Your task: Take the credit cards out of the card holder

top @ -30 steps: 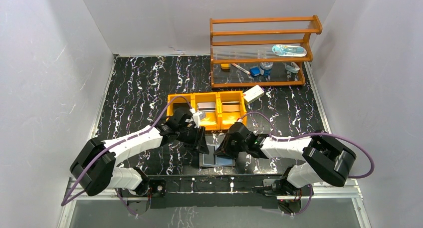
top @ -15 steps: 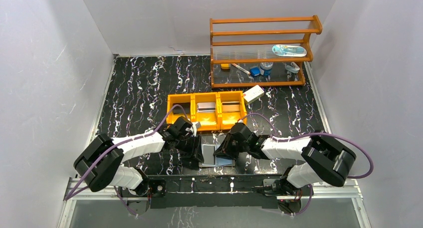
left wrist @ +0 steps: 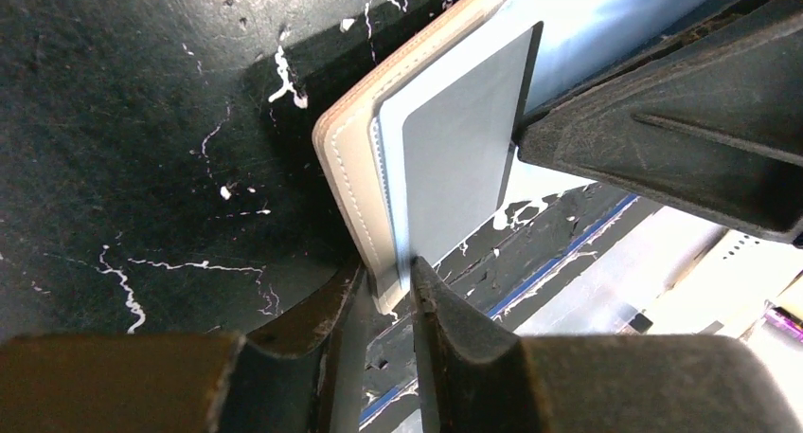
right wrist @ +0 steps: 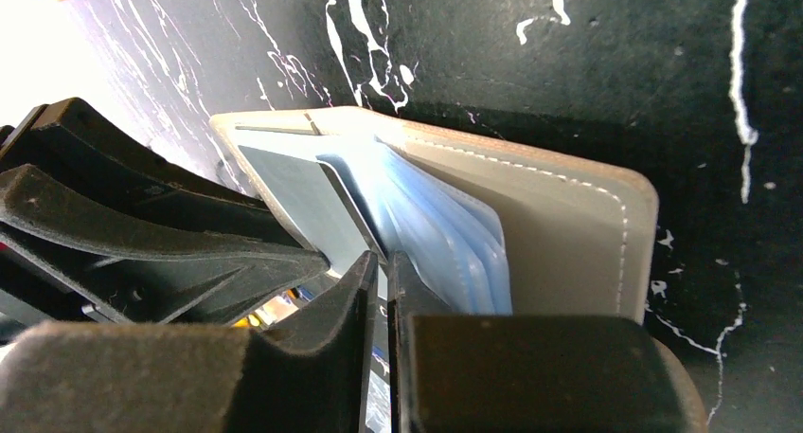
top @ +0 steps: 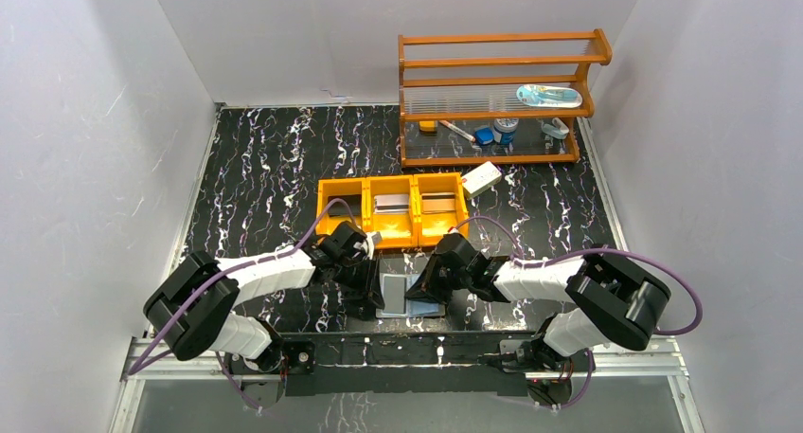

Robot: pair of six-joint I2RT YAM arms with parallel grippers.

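Observation:
The grey card holder (top: 399,297) lies open near the table's front edge, between my two grippers. My left gripper (top: 372,295) is shut on the corner of its left flap (left wrist: 355,158), as the left wrist view (left wrist: 386,279) shows. A card with a grey face and dark edge (left wrist: 455,149) sticks out of the pale blue pockets (right wrist: 445,234). My right gripper (top: 423,286) is shut on that card's edge (right wrist: 294,187), fingertips together (right wrist: 382,262). A silvery card (top: 395,204) and a brownish card (top: 437,204) lie in the orange tray.
The orange three-compartment tray (top: 327,215) stands just behind the card holder. A white box (top: 481,178) lies at its right end. A wooden rack (top: 492,92) with small items stands at the back right. White walls close in both sides.
My left gripper has come down from just above the card holder to its left edge and closed on its flap. The right gripper has stayed at the card holder.

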